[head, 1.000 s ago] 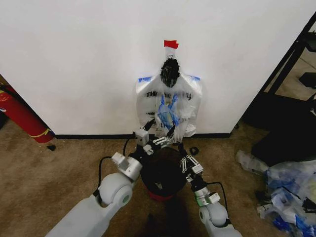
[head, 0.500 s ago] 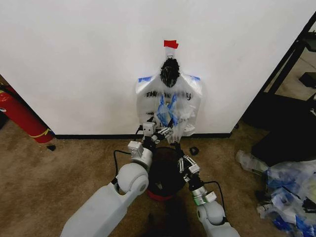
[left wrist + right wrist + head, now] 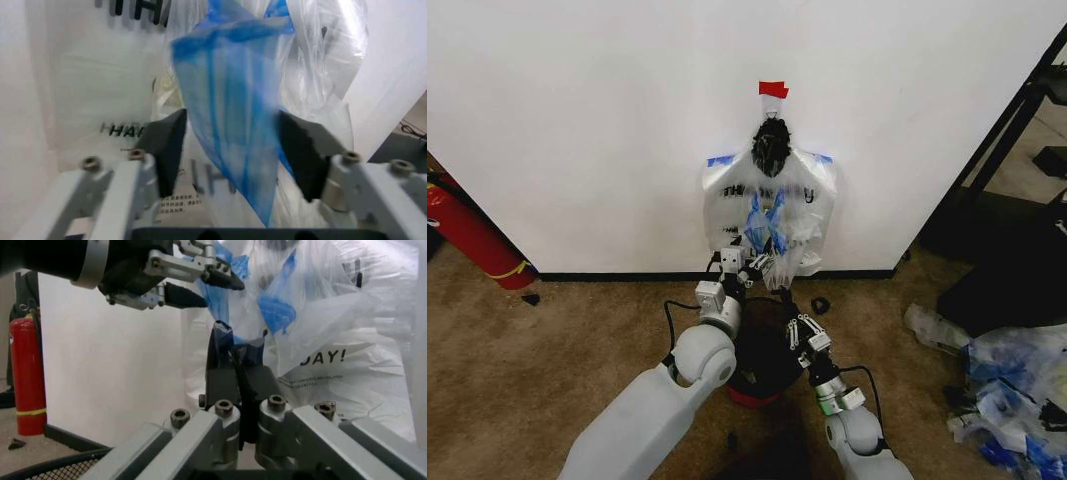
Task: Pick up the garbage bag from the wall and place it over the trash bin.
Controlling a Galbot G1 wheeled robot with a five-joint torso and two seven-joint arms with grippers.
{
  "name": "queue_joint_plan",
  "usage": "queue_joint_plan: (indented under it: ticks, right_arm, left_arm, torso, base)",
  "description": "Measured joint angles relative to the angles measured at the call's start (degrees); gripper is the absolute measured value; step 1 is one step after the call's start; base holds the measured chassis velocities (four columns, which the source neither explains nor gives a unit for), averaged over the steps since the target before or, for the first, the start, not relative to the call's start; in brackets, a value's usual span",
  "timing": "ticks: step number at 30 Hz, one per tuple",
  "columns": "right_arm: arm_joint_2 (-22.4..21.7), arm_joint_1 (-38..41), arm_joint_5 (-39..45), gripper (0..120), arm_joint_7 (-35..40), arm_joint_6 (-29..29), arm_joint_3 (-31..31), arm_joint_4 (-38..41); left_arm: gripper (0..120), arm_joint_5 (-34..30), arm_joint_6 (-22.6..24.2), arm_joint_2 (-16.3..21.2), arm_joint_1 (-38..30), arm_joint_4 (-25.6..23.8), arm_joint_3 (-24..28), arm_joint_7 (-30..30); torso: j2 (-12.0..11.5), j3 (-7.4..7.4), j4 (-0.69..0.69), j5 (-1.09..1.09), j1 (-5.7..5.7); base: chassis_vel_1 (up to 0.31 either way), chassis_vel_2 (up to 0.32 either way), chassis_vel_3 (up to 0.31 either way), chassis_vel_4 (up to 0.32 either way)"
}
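Two grippers are raised toward the wall (image 3: 577, 130) in front of us. Our left gripper (image 3: 749, 272) is up at the lower end of the garbage bag (image 3: 767, 225), the bluish clear bag hanging from a dark bunched knot under a red tape strip (image 3: 773, 89), in front of a white printed bag (image 3: 727, 200). In our left wrist view its jaws stand released, one dark pad on each side of the bag's blue fold (image 3: 233, 115), not yet closed on it. Our right gripper (image 3: 799, 330) sits lower, above the trash bin (image 3: 762, 350) on the carpet just before the black baseboard; its jaws look clenched together and hold a thin dark piece of material. A red fire extinguisher (image 3: 462, 232) leans at the left.
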Motion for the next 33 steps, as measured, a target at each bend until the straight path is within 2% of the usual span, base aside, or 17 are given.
queue_joint_plan:
  ticks: [3,7,9,12,14,24,27,32,33]
  right_arm:
    - [-0.08,-0.22,0.00,0,0.04,0.04,0.07,0.31]
    - [-0.10,-0.31,-0.03,0,0.05,0.05,0.10,0.41]
    - [-0.12,-0.43,-0.11,0,0.07,0.10,0.13,0.54]
    - [-0.15,-0.56,-0.15,0,0.09,0.13,0.17,0.65]
    - [-0.20,-0.68,-0.19,0,0.11,0.13,0.20,0.77]
    - [-0.91,-2.15,-0.19,1,-0.10,0.63,0.82,1.30]
    - [-1.29,-2.70,0.26,10,-0.74,0.64,0.99,1.83]
    - [-2.93,-4.91,2.13,33,-4.74,0.65,2.32,3.22]
    - [-2.93,-4.91,2.13,33,-4.74,0.65,2.32,3.22]
  left_arm:
    - [38,0.04,0.03,0.20,0.45,-0.68,-0.26,-0.04]
    - [30,0.06,0.03,0.53,0.76,-1.17,-0.49,-0.04]
    - [16,0.05,-0.03,0.92,1.01,-1.54,-0.80,0.13]
    - [10,0.02,-0.24,1.18,1.10,-1.57,-1.11,0.37]
    - [1,0.00,-0.44,1.30,1.13,-1.61,-1.31,0.50]
    - [0,-0.06,-2.02,1.79,2.03,-2.32,-1.74,2.09]
    - [0,-0.09,-2.37,1.72,1.99,-2.30,-1.77,2.47]
    - [0,-0.44,-2.61,1.49,1.69,-2.02,-1.66,2.87]
    - [0,-0.44,-2.61,1.49,1.69,-2.02,-1.66,2.87]
  torso:
    - [0.00,0.00,0.00,0.00,0.00]
    - [0.00,0.00,0.00,0.00,0.00]
    - [0.00,0.00,0.00,0.00,0.00]
    - [0.00,0.00,0.00,0.00,0.00]
    - [0.00,0.00,0.00,0.00,0.00]
    - [0.00,0.00,0.00,0.00,0.00]
    - [0.00,0.00,0.00,0.00,0.00]
    - [0.00,0.00,0.00,0.00,0.00]
    - [0.00,0.00,0.00,0.00,0.00]
  base:
    - [0.000,0.000,0.000,0.000]
    - [0.000,0.000,0.000,0.000]
    - [0.000,0.000,0.000,0.000]
    - [0.000,0.000,0.000,0.000]
    - [0.000,0.000,0.000,0.000]
    - [0.000,0.000,0.000,0.000]
    - [0.000,0.000,0.000,0.000]
    - [0.000,0.000,0.000,0.000]
    - [0.000,0.000,0.000,0.000]
